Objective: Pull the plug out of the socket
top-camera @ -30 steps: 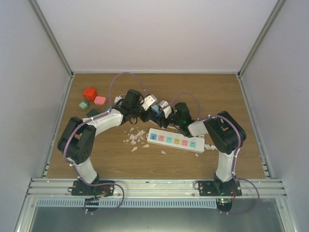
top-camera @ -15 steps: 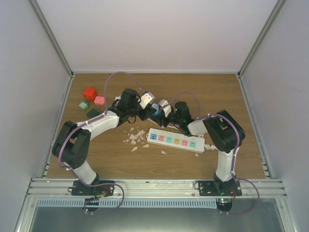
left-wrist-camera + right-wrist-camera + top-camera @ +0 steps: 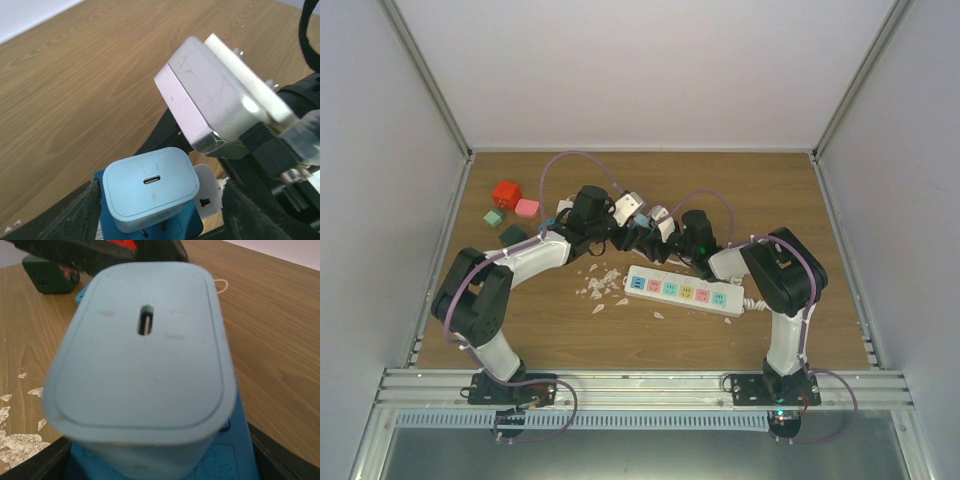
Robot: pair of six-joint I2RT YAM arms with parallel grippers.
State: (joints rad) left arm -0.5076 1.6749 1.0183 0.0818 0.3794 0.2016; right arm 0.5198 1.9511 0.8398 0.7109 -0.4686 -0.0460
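Light-blue rounded plastic plug (image 3: 145,370): no lettering is seen on its face.
Blue plastic socket block (image 3: 220,462): faint embossed marks are seen, too blurred to be read.
White plastic power strip (image 3: 685,291): no print can be made out.
White boxy plastic adapter (image 3: 205,100): no marking can be read.

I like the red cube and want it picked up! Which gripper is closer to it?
Left. The left gripper sits to the right of the red plastic cube; the right gripper is farther right still, beyond the left one.
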